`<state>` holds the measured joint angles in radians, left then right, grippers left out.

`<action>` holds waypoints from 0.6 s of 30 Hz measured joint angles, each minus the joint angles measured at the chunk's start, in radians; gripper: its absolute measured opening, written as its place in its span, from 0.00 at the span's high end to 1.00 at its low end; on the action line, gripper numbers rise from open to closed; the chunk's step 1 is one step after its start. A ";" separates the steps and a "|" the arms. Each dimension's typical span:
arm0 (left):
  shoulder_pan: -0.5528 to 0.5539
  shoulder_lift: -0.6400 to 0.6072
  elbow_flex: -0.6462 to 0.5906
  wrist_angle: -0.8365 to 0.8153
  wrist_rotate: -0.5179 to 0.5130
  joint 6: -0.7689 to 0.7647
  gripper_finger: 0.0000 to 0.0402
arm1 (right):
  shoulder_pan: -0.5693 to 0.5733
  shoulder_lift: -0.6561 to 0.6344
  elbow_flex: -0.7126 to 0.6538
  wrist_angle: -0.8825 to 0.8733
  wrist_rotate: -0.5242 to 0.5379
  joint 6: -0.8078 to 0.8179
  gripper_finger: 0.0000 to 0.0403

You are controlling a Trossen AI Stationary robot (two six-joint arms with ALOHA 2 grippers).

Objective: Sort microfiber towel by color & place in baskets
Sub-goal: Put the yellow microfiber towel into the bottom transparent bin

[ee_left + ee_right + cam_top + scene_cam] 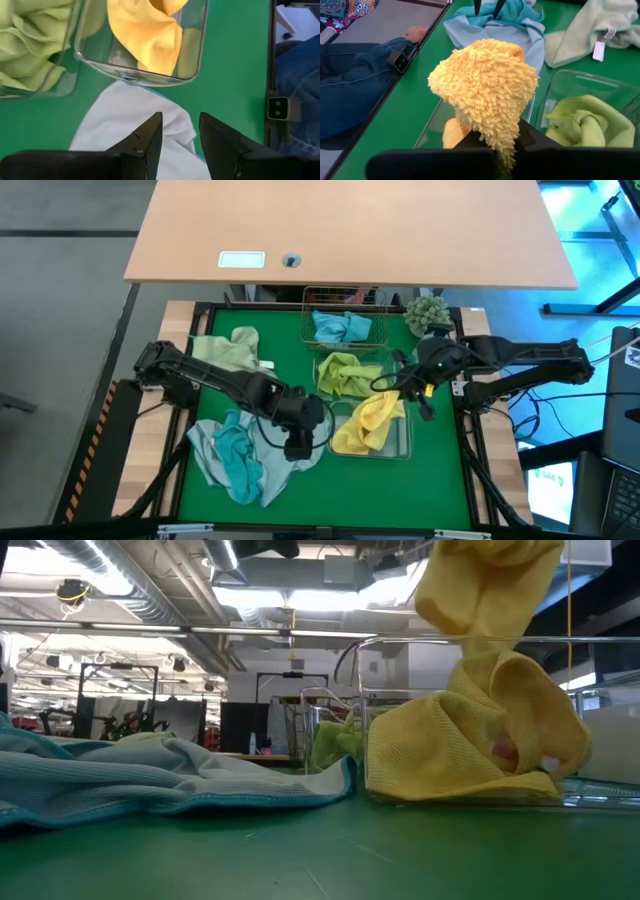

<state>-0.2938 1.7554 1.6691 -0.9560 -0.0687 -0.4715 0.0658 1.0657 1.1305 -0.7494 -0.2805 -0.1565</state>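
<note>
The yellow microfiber towel (372, 420) hangs limp into the nearest clear tub (402, 442), pinched at its top by the right pincer (425, 387). Soft, light, floppy: best gripped at a bunched fold. The left pincer (180, 137) gapes empty over the pale blue towel (130, 117).

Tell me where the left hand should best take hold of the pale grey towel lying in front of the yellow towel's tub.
Probably its rounded edge nearest the clear tub. The pale grey towel lies flat, so the left hand, open well above it, should come straight down and pinch that raised fold.
</note>
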 joint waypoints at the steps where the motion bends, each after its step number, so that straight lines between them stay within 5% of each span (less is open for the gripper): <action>1: -0.005 0.000 0.000 0.002 -0.015 0.000 0.69 | 0.000 0.000 -0.001 -0.003 0.000 0.005 0.98; 18: -0.066 0.000 0.000 0.007 -0.079 -0.087 0.69 | 0.000 0.001 -0.511 0.521 -0.056 0.158 0.96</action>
<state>-0.3595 1.7554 1.6691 -0.9492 -0.1477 -0.5585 0.0662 1.0664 0.6196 -0.2282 -0.3364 0.0013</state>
